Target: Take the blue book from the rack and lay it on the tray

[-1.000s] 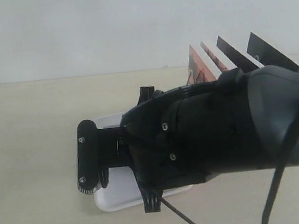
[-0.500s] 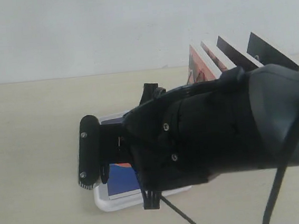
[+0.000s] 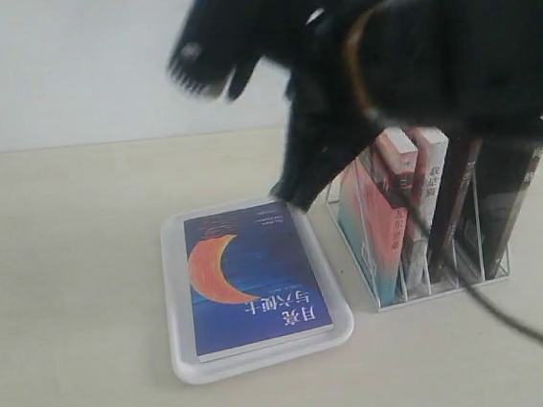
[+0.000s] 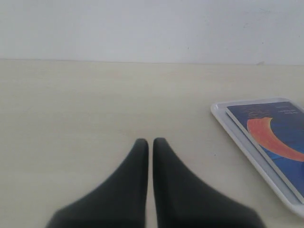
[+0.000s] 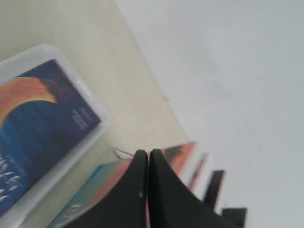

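Observation:
The blue book [image 3: 255, 277], navy with an orange crescent, lies flat and face up in the white tray [image 3: 177, 299]. To its right stands the wire rack [image 3: 424, 290], which holds several other books. My right gripper [image 3: 198, 64] is blurred and high above the tray's far edge. In the right wrist view it [image 5: 148, 154] is shut and empty, over the rack's near books, with the blue book [image 5: 38, 118] and the tray [image 5: 81, 88] below. My left gripper [image 4: 150, 142] is shut and empty over bare table, well apart from the tray [image 4: 237, 137] and the book [image 4: 275, 133].
The rack holds a teal-and-orange book [image 3: 374, 218], a dark brown one [image 3: 454, 205] and a black one [image 3: 517, 204], all upright and leaning. The right arm's black body [image 3: 448, 42] fills the upper right. A pale wall stands behind the beige table [image 3: 67, 281].
My right arm has swung up and away from the tray. The blue book that it hid now lies uncovered in the tray, and the rack is partly in view.

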Controlling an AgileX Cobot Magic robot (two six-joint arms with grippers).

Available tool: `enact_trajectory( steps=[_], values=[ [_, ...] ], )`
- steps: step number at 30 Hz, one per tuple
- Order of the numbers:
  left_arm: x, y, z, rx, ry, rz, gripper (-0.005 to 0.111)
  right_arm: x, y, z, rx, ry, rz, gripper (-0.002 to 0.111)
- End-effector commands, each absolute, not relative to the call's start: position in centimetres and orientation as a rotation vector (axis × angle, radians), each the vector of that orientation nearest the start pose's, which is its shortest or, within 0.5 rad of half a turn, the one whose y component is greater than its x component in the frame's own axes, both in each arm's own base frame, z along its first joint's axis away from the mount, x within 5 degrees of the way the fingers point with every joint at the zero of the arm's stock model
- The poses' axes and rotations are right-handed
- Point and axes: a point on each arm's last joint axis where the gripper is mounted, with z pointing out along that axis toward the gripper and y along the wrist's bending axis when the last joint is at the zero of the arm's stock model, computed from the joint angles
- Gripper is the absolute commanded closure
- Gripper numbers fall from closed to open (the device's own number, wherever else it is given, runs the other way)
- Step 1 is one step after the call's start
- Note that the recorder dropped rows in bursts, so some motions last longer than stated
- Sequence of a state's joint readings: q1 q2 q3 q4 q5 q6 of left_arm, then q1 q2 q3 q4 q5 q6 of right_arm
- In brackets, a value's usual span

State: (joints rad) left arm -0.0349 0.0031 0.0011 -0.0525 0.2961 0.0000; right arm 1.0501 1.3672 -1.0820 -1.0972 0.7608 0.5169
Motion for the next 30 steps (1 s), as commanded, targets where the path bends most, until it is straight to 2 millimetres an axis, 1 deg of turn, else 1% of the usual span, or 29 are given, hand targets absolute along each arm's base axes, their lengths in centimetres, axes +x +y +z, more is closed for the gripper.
enact_trajectory(
  steps=[1,4,6,8,10,14,30],
  values=[
    [5.4,-0.3,18.7,-0.012,1.776,-0.085,0.103,21.1,16.6,36.7,-0.836,1.814,-0.401,0.109],
    [5.4,-0.3,18.7,-0.012,1.776,-0.085,0.103,21.3,13.2,37.9,-0.657,1.876,-0.469,0.109],
    [5.4,-0.3,18.7,-0.012,1.776,-0.085,0.103,21.1,11.5,38.6,-0.583,1.894,-0.510,0.109],
    [5.4,-0.3,18.7,-0.012,1.776,-0.085,0.103,20.8,10.5,39.0,-0.537,1.906,-0.534,0.109],
    [5.4,-0.3,18.7,-0.012,1.776,-0.085,0.103,20.5,9.9,39.2,-0.510,1.916,-0.552,0.109],
    [5.4,-0.3,18.7,-0.012,1.776,-0.085,0.103,20.1,9.6,39.6,-0.495,1.907,-0.545,0.109],
    [5.4,-0.3,18.7,-0.012,1.776,-0.085,0.103,20.1,9.6,39.6,-0.497,1.905,-0.541,0.109]
  ],
)
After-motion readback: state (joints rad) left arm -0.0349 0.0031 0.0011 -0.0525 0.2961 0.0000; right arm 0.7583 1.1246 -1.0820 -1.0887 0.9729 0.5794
